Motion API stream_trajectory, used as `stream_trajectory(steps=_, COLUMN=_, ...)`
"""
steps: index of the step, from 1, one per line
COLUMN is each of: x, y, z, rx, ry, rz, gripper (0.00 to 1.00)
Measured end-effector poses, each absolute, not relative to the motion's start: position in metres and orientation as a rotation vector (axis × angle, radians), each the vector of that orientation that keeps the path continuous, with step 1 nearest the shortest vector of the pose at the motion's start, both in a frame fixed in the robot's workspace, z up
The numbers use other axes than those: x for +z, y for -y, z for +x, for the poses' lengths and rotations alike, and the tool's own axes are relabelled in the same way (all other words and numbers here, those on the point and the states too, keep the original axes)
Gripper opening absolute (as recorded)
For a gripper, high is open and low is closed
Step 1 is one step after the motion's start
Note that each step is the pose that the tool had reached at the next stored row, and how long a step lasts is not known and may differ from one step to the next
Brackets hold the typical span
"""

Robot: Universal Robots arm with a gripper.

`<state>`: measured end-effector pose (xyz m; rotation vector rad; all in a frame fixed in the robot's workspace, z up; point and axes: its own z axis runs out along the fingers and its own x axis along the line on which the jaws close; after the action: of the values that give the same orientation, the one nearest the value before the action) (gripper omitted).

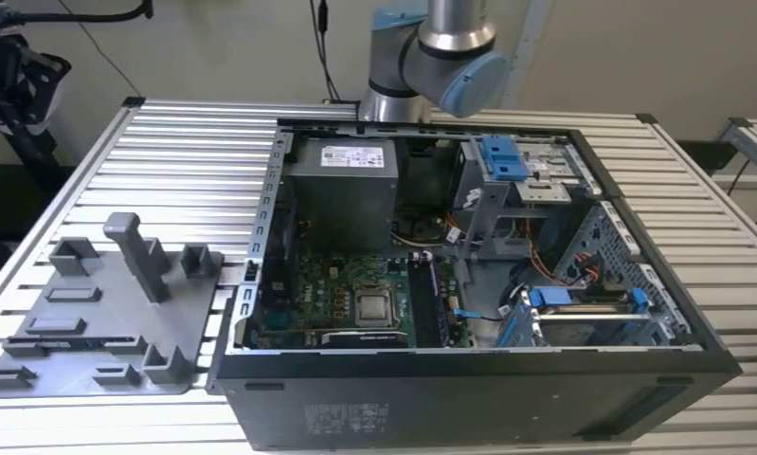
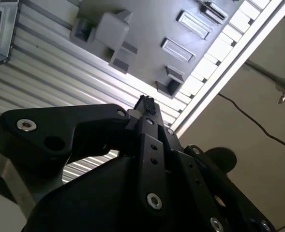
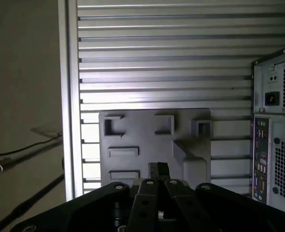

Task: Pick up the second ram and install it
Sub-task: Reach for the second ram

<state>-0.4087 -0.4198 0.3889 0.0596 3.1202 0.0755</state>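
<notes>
Second ram [image 1: 81, 339]: long, thin, dark strip

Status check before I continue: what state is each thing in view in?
Grey plastic holder plate: flat on the slatted metal table, beside the case.
Black computer tower case: on its side, panel off, motherboard exposed.
Black robot gripper: shut, empty, pointed at the plate.

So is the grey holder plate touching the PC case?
Apart. In the first wrist view, bare table slats run between the holder plate and the PC case, so there is a clear gap.
</notes>
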Motion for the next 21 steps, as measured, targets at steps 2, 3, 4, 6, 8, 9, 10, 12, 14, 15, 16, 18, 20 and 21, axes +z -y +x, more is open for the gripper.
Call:
stream_trajectory(steps=2, x=0.389, y=0.423, z=-0.409, rx=0.076, ry=-3.120, rz=0.060, gripper=0.11)
stream_trajectory(steps=3, x=0.389, y=0.424, z=-0.409, rx=0.076, ry=-3.120, rz=0.060, gripper=0.11)
stream_trajectory(steps=4, x=0.389, y=0.426, z=-0.409, rx=0.076, ry=-3.120, rz=0.060, gripper=0.11)
stream_trajectory(steps=6, x=0.389, y=0.429, z=-0.409, rx=0.076, ry=-3.120, rz=0.060, gripper=0.11)
stream_trajectory(steps=8, x=0.388, y=0.432, z=-0.409, rx=0.076, ry=-3.120, rz=0.060, gripper=0.11)
stream_trajectory(steps=9, x=0.388, y=0.434, z=-0.409, rx=0.076, ry=-3.120, rz=0.060, gripper=0.11)
stream_trajectory(steps=10, x=0.388, y=0.436, z=-0.409, rx=0.076, ry=-3.120, rz=0.060, gripper=0.11)
stream_trajectory(steps=12, x=0.388, y=0.440, z=-0.409, rx=0.076, ry=-3.120, rz=0.060, gripper=0.11)
stream_trajectory(steps=14, x=0.388, y=0.444, z=-0.409, rx=0.076, ry=-3.120, rz=0.060, gripper=0.11)
stream_trajectory(steps=15, x=0.388, y=0.446, z=-0.409, rx=0.076, ry=-3.120, rz=0.060, gripper=0.11)
stream_trajectory(steps=16, x=0.388, y=0.448, z=-0.410, rx=0.076, ry=-3.120, rz=0.060, gripper=0.11)
stream_trajectory(steps=18, x=0.388, y=0.452, z=-0.410, rx=0.076, ry=-3.120, rz=0.060, gripper=0.11)
stream_trajectory(steps=20, x=0.388, y=0.456, z=-0.411, rx=0.076, ry=-3.120, rz=0.060, gripper=0.11)
stream_trajectory(steps=21, x=0.387, y=0.459, z=-0.411, rx=0.076, ry=-3.120, rz=0.060, gripper=0.11)
